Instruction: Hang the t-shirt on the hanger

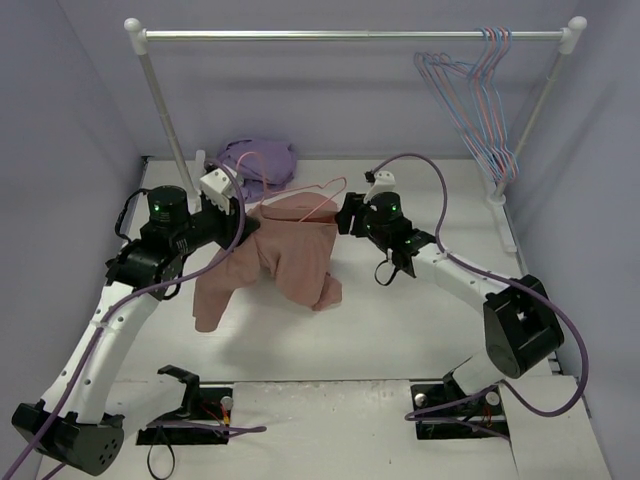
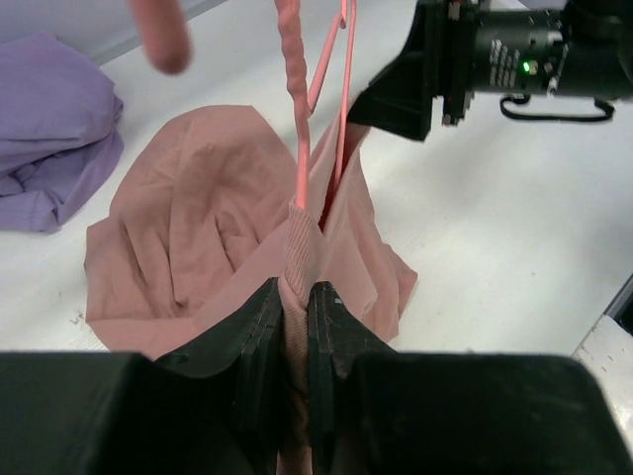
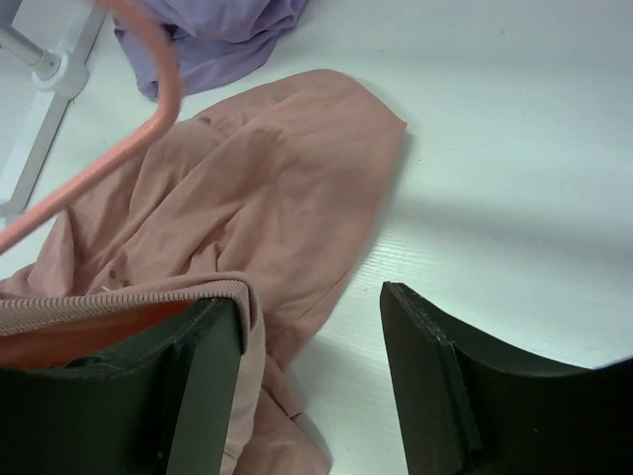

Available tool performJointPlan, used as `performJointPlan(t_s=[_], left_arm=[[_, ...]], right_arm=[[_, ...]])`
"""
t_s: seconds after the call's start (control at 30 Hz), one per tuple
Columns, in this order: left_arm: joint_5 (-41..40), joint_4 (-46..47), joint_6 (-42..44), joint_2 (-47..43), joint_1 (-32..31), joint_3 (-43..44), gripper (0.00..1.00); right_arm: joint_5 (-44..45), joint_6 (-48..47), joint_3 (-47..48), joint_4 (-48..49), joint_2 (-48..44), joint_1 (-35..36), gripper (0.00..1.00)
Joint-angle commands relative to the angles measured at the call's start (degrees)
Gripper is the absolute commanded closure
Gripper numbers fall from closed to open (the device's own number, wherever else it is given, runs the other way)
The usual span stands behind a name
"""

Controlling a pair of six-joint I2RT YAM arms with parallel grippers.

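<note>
Left pincer pinching t-shirt collar; right pincer spread; hanger wire rising from collar.

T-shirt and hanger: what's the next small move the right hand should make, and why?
Probably close the right hand on the ribbed collar. Its jaws stand open with the collar draped over one finger, while the left hand pinches the t-shirt at the neck where the hanger enters. Gripping both sides should let the neck be stretched over the wire.

You are in a robot lab: bare gray walls, a white table, a clothes rack, a robot left arm and right arm.
</note>
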Motion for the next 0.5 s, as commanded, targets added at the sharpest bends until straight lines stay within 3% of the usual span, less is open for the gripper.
performJointPlan(t_s=[0.0, 0.23, 0.47], left_arm=[[3.4, 4.7, 2.4, -2.5, 0.0, 4.4, 1.00], [9.8, 2.6, 6.8, -3.4, 0.1, 3.7, 1.00], [8.1, -2.9, 10.5, -2.2, 0.1, 4.6, 1.00]], right_arm=[[-5.0, -5.2, 3.3, -2.3, -1.4, -6.2, 0.44], [-12.4, -11.6, 10.2, -6.6, 0.8, -12.8, 0.44], [-10.0, -14.6, 13.5, -7.9, 1.2, -14.0, 0.43]])
